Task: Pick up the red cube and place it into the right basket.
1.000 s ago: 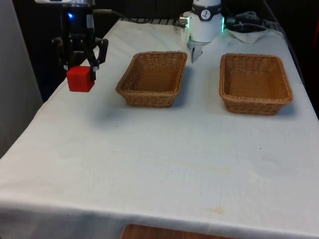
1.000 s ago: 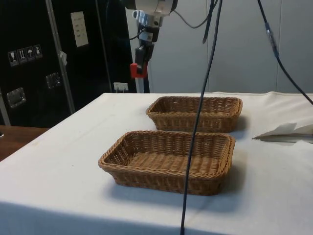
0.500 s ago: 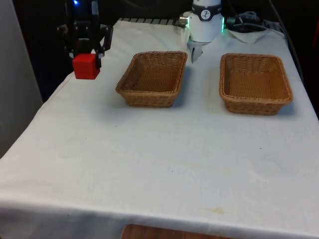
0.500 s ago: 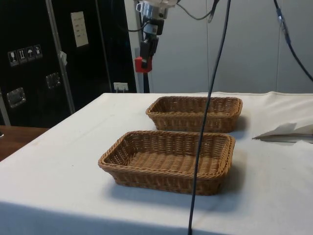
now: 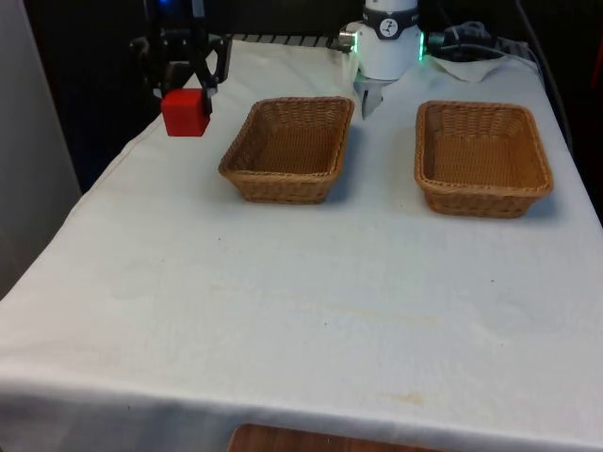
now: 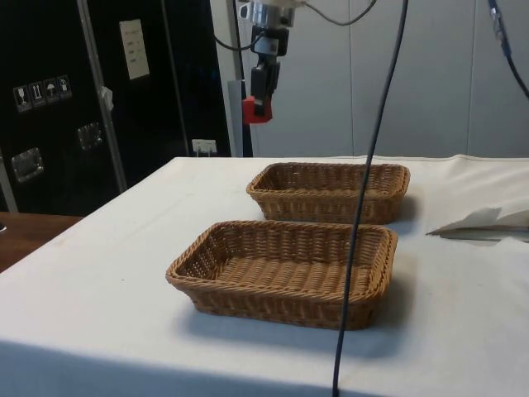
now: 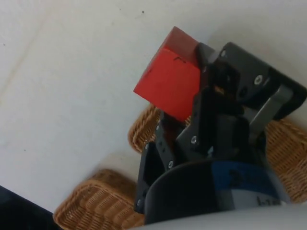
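Front view: my fingers [image 5: 186, 87] pinch the red cube [image 5: 186, 113] high over the counter [image 5: 301, 282], so it can clear a basket [image 5: 287, 149] rim.

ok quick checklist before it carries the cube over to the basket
1. Cube held in the tool: ok, clamped between the fingers in the wrist view.
2. Cube lifted off the cloth: ok, above basket rim height in the side view.
3. Basket at the front view's left empty: ok.
4. Basket at the front view's right empty: ok.
5. Tool over a basket: not ok, it hangs beside the left one.
6. Which basket "right" means: cannot tell.
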Controlling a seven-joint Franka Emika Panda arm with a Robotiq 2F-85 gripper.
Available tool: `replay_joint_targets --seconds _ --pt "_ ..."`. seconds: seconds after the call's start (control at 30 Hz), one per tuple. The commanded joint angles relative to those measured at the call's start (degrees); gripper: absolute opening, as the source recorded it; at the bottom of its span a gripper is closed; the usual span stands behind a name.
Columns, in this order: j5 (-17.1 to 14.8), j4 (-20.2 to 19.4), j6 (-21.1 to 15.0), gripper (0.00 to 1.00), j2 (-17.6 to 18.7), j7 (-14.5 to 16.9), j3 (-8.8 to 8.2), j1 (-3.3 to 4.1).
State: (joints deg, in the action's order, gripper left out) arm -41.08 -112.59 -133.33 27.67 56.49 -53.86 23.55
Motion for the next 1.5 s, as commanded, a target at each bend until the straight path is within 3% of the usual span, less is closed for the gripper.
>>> replay_joint_targets --seconds 0.0,0.03,0.07,0.27,0.3,0.33,0.37,0.67,0.9,0.93,0.97,1.17,1.2,1.23,1.47 --pt "1.6 -1.2 -0.8 0.01 -0.74 -1.09 -0.92 1.32" --pt "0.74 -0.34 0.0 0.01 -0.46 -0.4 0.06 0.11" --pt "2.35 -1.55 -0.92 0.01 -1.26 -1.49 -0.92 1.49" --pt "7.73 -4.53 -2.35 0.01 -5.44 -4.76 -0.17 2.52" --pt "8.37 -4.93 -2.58 0.01 -5.96 -5.21 0.0 2.58" --pt "7.79 -4.13 -1.43 0.01 -5.79 -4.64 0.97 1.43" --pt "8.94 -5.33 -2.92 0.01 -6.53 -5.61 0.29 2.58" --pt "14.32 -10.37 -6.19 0.01 -11.86 -9.4 3.09 2.64" --pt "15.7 -15.07 -9.57 0.01 -14.67 -10.77 5.67 2.35" --pt "14.84 -13.87 -8.08 0.01 -14.21 -10.08 6.13 1.6" --pt "15.76 -15.76 -10.08 0.01 -14.95 -10.89 6.02 2.35" --pt "15.64 -20.63 -13.92 0.01 -16.96 -11.29 8.42 2.23" --pt "14.84 -19.65 -12.72 0.01 -16.73 -10.49 8.88 1.6" --pt "15.64 -21.2 -14.44 0.01 -17.25 -11.34 8.77 2.18" --pt "15.3 -26.53 -18.85 0.01 -19.31 -11.86 11.46 2.01"
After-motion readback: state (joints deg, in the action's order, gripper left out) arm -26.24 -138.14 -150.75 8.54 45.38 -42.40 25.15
